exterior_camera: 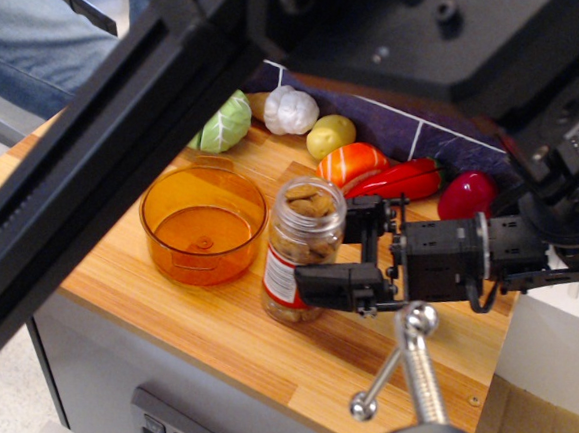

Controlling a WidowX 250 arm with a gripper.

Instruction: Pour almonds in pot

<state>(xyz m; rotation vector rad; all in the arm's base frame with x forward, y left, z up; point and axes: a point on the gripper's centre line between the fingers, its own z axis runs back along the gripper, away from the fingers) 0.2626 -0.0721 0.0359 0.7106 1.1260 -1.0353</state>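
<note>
The almonds point(309, 203) fill a clear jar point(287, 277) with a red-and-white label and no lid, standing on the wooden counter. The pot point(203, 225), a translucent orange bowl, sits empty just left of the jar, almost touching it. My gripper point(329, 250) comes in from the right. Its black fingers point(334, 283) straddle the jar's right side, one behind and one in front. The jaws still stand about a jar's width apart, so it reads as open around the jar.
Toy foods line the back: a green cabbage point(225, 123), garlic point(290, 109), a yellow lemon point(330, 134), a salmon piece point(350, 163), a red pepper point(403, 178) and a red round fruit point(467, 194). A black arm link point(125, 143) blocks the upper left. The counter's front edge point(258, 360) is close.
</note>
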